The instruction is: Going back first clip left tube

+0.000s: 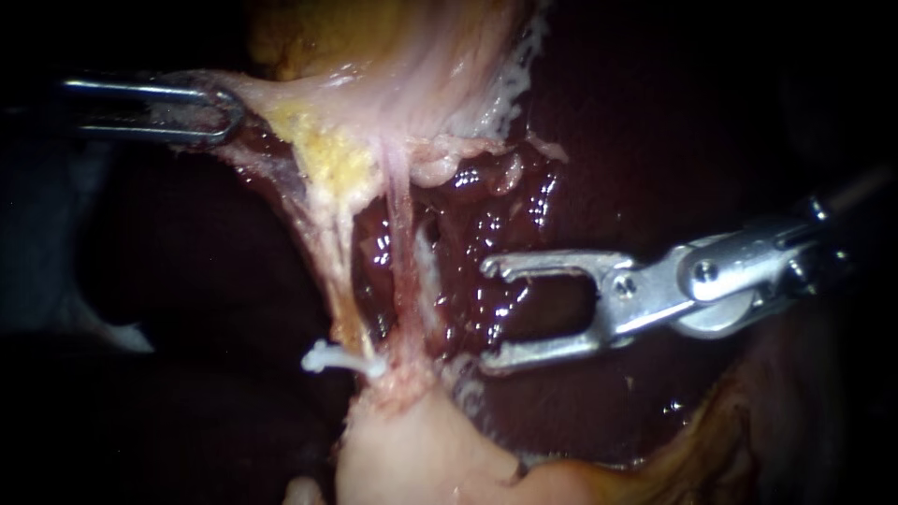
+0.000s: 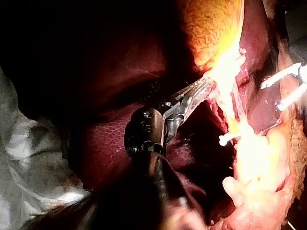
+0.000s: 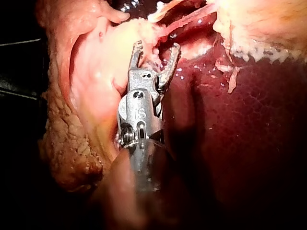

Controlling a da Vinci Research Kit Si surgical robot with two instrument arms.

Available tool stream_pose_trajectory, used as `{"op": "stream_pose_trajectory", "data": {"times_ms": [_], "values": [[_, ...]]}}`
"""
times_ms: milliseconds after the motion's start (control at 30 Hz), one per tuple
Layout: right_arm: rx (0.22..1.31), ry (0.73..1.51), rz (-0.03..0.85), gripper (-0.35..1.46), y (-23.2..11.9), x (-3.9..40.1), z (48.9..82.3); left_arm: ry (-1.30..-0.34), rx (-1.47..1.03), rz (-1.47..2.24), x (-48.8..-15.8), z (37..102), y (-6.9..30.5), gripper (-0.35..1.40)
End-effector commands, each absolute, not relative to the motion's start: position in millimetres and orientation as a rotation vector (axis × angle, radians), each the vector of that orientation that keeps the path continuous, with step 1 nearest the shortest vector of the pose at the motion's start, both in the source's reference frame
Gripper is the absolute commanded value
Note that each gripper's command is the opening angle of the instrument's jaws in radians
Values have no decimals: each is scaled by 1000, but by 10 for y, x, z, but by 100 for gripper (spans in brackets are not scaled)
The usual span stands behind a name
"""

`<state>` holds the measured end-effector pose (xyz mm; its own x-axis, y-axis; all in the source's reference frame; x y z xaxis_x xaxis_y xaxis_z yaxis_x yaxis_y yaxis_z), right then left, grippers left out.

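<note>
Left of right instrument (image 1: 488,315), apart: clip (image 1: 339,359) on left tube (image 1: 335,276).

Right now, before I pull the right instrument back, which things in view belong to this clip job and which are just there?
In the job: right instrument, jaws open and empty; white clip on the left tube; left instrument, jaws shut on the stretched tissue.
Just there: right tube; liver; white cloth beside the liver.
</note>
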<state>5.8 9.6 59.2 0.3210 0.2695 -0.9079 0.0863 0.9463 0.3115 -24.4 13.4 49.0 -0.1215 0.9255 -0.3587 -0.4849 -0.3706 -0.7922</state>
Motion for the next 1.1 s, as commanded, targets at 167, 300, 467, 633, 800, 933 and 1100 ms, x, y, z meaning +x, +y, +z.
{"op": "stream_pose_trajectory", "data": {"times_ms": [167, 300, 467, 633, 800, 933, 1100], "values": [[317, 1236, 136, 50, 106, 48, 587, -613, -1051, 1704, -244, 490, 134, -35], [311, 1234, 135, 50, 107, 44, 587, -613, -1051, 1703, -245, 490, 134, -35], [308, 1235, 131, 50, 109, 42, 587, -609, -1050, 1703, -248, 492, 133, -35], [308, 1235, 130, 50, 109, 40, 587, -594, -1056, 1711, -260, 497, 131, -35], [309, 1235, 130, 50, 109, 39, 587, -573, -1067, 1731, -276, 508, 129, -35], [309, 1235, 130, 50, 109, 38, 587, -568, -1075, 1747, -288, 521, 124, -35], [309, 1235, 130, 50, 108, 38, 587, -569, -1061, 1767, -297, 538, 116, -35]]}}
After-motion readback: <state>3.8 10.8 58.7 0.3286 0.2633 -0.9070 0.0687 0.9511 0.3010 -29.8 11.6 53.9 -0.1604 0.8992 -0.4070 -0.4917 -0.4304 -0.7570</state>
